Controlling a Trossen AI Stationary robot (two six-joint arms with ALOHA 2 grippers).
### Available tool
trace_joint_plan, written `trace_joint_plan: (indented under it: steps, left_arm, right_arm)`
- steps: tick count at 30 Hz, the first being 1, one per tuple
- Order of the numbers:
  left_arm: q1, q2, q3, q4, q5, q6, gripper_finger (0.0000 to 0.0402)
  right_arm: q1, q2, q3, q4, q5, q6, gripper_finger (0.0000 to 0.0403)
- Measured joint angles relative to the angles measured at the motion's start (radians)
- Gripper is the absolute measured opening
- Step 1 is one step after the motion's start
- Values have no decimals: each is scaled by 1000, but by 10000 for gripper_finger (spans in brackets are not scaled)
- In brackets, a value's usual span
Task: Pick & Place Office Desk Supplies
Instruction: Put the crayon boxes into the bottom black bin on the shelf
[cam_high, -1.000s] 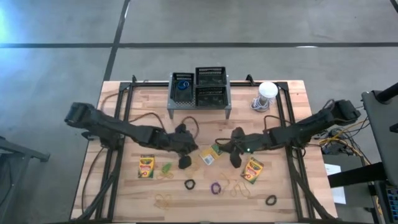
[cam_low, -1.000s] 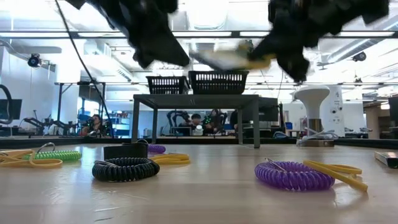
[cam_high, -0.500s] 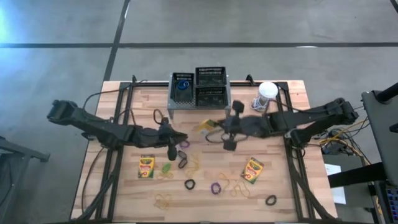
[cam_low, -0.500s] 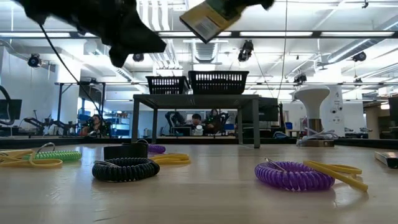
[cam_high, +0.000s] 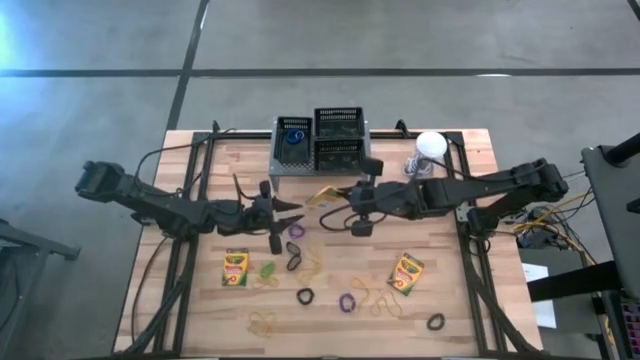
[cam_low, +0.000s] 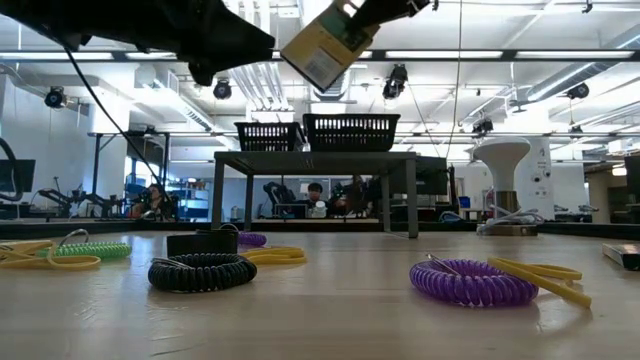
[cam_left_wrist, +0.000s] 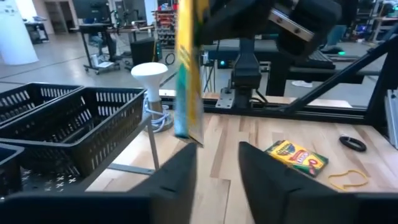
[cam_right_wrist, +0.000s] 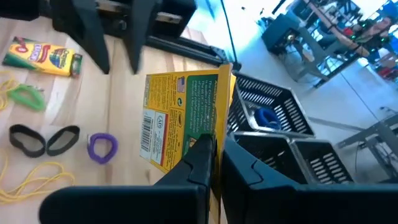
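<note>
A yellow-and-green crayon box (cam_high: 325, 195) hangs in the air in front of the rack, with my right gripper (cam_high: 343, 197) shut on it. My left gripper (cam_high: 292, 210) is open and nearly level just left of the box; its fingers (cam_left_wrist: 186, 180) point at the box (cam_left_wrist: 186, 68) and touch nothing. Two more crayon boxes (cam_high: 235, 268) (cam_high: 406, 272) lie flat on the table. Black (cam_high: 304, 296), purple (cam_high: 346, 301) and green (cam_high: 268, 270) loop bands and tan rubber bands (cam_high: 265, 321) lie toward the near edge. My right gripper pinches the crayon box between its two fingers (cam_right_wrist: 199, 162) at one end (cam_right_wrist: 214, 140), one finger on each broad face. The fingers come from the table's right, slanting down. The box is lifted clear and tilted, barcode side (cam_right_wrist: 152, 134) toward the wrist camera.
The grey mesh rack (cam_high: 322, 145) with black baskets stands at the far middle, a blue band (cam_high: 293, 140) in its left basket. A white-domed object (cam_high: 430, 148) stands at the far right. Black frame rails run along both sides of the table.
My right gripper has lifted the crayon box higher, carried it up toward the far edge and rack, and rolled, so the box now hangs tilted on edge. My left gripper has drawn back toward the table's left and tipped up from pointing down to nearly level.
</note>
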Motion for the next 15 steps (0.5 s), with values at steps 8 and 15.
trace_joint_plan:
  steps: [8,15]
  left_arm:
    - [37,23,10,74,0,-19,259]
    - [52,136,28,106,4,-28,283]
  right_arm:
    - [0,5,-68,62,0,10,13]
    - [5,1,-114,170,-5,-24,13]
